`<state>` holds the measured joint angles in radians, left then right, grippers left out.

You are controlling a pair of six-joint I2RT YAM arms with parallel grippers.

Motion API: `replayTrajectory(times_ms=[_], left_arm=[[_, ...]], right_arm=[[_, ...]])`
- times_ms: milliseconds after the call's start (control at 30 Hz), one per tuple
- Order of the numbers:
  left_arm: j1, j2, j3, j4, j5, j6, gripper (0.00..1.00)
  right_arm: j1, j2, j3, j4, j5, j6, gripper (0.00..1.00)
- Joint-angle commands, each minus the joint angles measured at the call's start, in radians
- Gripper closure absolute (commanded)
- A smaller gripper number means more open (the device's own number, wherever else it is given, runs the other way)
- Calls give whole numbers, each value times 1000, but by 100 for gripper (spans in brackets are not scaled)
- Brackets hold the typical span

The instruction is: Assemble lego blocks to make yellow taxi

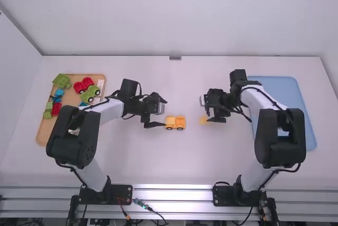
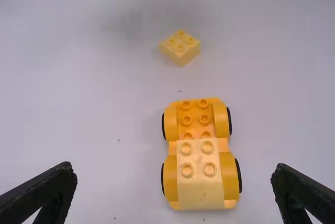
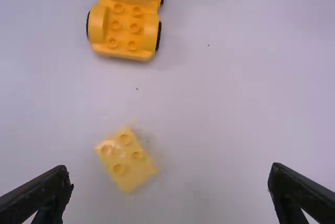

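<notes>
Honestly, my first worry is the small pale-yellow square plastic brick with four studs (image 3: 125, 159): it lies askew to my right gripper (image 3: 170, 167), so closing now might catch it by its corners and make it twist or squirt out. It also sits nearer one of my fingers than the other, and that finger would probably shove it along before the second touched. Then there is the orange-yellow plastic car base with black-rimmed wheels (image 2: 203, 116), which could roll if I press on it unsteadied; a brick lowered crooked would ride on top of the studs instead of seating beside the pale-yellow raised plastic block (image 2: 200, 188) already on one end. My left gripper (image 2: 174, 167) could bring its own trouble, nudging a wheel if it came in off-centre. As things lie, both pairs of jaws are spread wide and pinch nothing. The loose brick rests on the white table (image 1: 179, 162) close by my right fingertips, within the span between them, while the car base stands on its wheels just beyond my left fingertips, its bare studded end toward the brick.
</notes>
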<state>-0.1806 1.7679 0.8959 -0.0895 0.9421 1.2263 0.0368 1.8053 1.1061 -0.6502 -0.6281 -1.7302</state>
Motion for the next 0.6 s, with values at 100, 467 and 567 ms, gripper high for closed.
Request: replayTrajectory(times_ms=[100, 467, 567], left_arm=[[-23, 2, -9, -13, 14, -31, 1], [-201, 2, -9, 87, -322, -198, 1], [-214, 2, -9, 88, -315, -176, 1]], right_arm=[[-44, 28, -76, 26, -114, -262, 1], [-70, 212, -23, -26, -209, -361, 1], [-61, 233, -3, -40, -210, -365, 1]])
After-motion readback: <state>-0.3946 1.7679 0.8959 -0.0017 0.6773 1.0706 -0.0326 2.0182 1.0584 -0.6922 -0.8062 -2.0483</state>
